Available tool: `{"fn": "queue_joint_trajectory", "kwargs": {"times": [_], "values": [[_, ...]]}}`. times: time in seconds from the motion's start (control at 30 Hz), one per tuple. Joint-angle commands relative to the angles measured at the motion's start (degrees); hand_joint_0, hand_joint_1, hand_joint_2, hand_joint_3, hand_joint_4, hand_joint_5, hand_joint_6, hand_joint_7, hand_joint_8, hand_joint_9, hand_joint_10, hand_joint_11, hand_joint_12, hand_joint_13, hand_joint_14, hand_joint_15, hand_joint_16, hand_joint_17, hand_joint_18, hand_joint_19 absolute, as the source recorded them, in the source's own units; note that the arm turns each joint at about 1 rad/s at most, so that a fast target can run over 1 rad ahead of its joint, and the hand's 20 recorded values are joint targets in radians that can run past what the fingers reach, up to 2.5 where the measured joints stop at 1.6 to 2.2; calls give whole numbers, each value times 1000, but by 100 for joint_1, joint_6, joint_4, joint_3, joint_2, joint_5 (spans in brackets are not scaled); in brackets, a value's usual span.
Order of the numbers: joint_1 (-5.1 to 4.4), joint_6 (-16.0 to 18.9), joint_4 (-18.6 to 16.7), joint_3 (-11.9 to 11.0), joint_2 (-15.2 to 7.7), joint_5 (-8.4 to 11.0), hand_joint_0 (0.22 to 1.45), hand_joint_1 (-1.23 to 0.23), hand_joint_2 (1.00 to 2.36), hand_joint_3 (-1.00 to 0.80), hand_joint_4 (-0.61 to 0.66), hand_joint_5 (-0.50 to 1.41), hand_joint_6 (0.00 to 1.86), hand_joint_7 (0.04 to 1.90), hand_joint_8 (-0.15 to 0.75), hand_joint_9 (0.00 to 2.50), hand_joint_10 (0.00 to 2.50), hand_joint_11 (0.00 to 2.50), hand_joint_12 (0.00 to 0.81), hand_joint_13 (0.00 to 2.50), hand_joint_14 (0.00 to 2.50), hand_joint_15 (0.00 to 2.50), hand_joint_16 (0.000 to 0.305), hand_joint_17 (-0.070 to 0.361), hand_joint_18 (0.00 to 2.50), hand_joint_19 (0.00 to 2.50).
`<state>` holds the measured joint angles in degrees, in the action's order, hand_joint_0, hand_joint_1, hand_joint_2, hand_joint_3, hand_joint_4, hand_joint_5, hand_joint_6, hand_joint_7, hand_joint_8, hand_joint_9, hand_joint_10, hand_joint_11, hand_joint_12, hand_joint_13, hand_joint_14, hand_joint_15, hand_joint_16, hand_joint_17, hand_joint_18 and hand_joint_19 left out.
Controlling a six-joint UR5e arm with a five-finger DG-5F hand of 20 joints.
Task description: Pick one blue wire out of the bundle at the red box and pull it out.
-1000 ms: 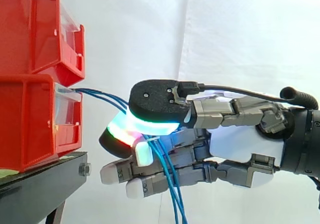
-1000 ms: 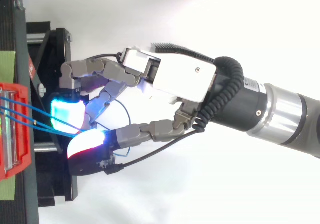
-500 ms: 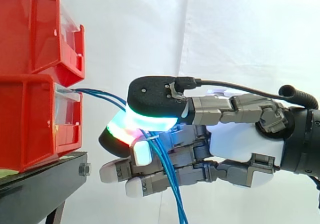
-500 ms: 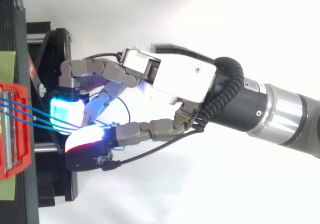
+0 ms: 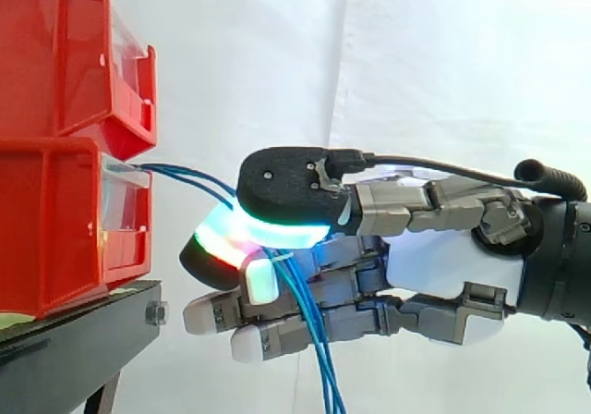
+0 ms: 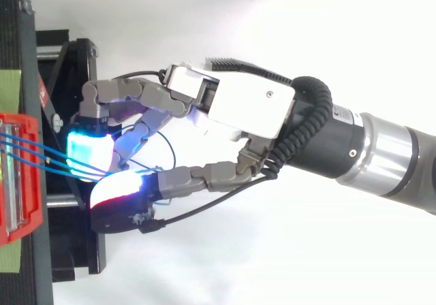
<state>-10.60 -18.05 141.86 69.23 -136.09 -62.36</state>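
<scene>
The hand (image 5: 443, 261) pinches the blue wires (image 5: 189, 176); they stretch left to the red box (image 5: 55, 220); the pull should go right.

A loose bundle of thin blue wires (image 5: 314, 340) is coming out of the clear front of the lower red plastic box (image 5: 55, 220). The wires are arching to the right, passing pinched between the glowing pads of the robot hand (image 5: 434, 266), then hanging straight down beneath it.
</scene>
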Motion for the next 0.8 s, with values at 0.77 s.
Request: {"fn": "queue_joint_trajectory", "kwargs": {"times": [0.77], "values": [[-4,-5,9,3,-5,-13,580,-817,1022,-150,92,-127,833,1244,222,955,29,763,325,508,16,380,49,110,387,508]]}}
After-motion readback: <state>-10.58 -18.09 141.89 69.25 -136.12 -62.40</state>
